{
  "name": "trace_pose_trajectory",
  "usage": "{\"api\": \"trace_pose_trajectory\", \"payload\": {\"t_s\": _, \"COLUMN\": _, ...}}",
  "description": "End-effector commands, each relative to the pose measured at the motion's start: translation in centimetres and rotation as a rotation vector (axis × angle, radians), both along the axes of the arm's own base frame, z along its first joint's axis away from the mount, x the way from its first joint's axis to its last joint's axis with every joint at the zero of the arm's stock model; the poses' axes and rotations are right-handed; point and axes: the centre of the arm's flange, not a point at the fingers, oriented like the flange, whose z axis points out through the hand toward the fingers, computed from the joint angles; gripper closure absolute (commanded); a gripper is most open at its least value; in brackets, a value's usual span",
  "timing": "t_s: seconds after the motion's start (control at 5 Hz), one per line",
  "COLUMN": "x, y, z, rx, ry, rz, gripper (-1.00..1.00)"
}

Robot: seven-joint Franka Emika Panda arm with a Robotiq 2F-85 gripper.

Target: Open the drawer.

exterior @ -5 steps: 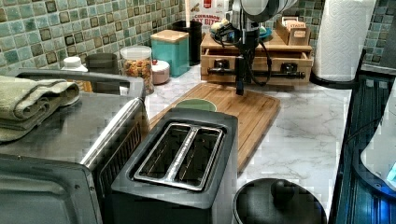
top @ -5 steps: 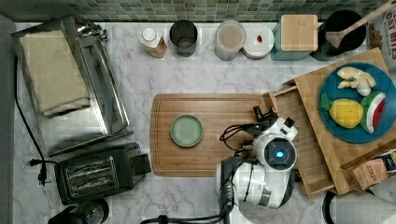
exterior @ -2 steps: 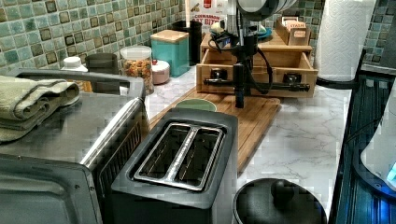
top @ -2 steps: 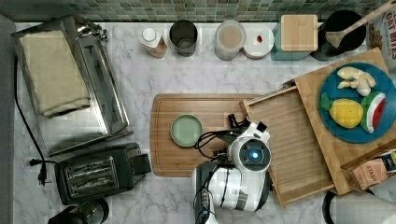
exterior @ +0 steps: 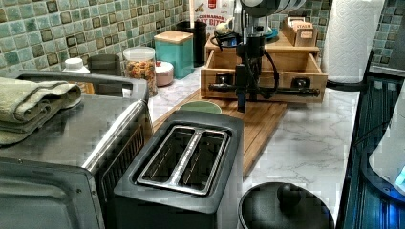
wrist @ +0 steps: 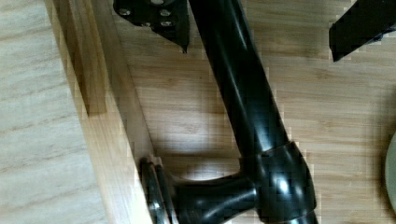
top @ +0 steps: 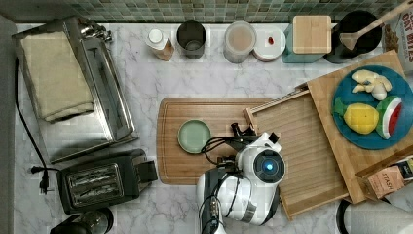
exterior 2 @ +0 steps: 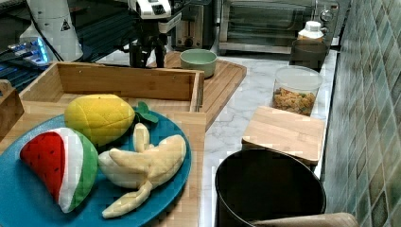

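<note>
The drawer (top: 302, 151) is a shallow light-wood tray with a slatted bottom, pulled well out from under the wooden top slab (top: 336, 87). Its front panel (exterior: 262, 76) overhangs the cutting board. The long black bar handle (exterior: 279, 90) runs across that panel. My gripper (exterior: 242, 93) points straight down at the handle's middle, open, one finger on each side of the bar. In the wrist view the bar (wrist: 243, 93) passes between the fingers (wrist: 161, 18), nearer one finger than the other. The gripper (top: 242, 130) stands at the drawer's front in the top view and in the right view (exterior 2: 146, 54).
A cutting board (top: 214, 112) carries a green bowl (top: 194, 136) close to the gripper. A toaster (top: 100, 180) and a toaster oven (top: 73, 87) stand on the top view's left. Jars line the back wall. A blue plate (top: 370, 142) of toy fruit tops the slab.
The drawer has slid steadily out over the cutting board toward the top view's left. My gripper and arm moved that way with the handle.
</note>
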Motion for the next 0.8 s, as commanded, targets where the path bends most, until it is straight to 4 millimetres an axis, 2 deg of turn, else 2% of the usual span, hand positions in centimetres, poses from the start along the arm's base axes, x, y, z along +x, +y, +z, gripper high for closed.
{"api": "trace_pose_trajectory", "payload": {"t_s": 0.2, "x": -3.08, "y": 5.87, "z": -1.21, "rx": 0.02, "ry": 0.066, "rz": 0.169, "gripper": -1.0}}
{"api": "trace_pose_trajectory", "payload": {"t_s": 0.8, "x": -3.05, "y": 5.87, "z": -1.2, "rx": 0.02, "ry": 0.065, "rz": 0.169, "gripper": -1.0}}
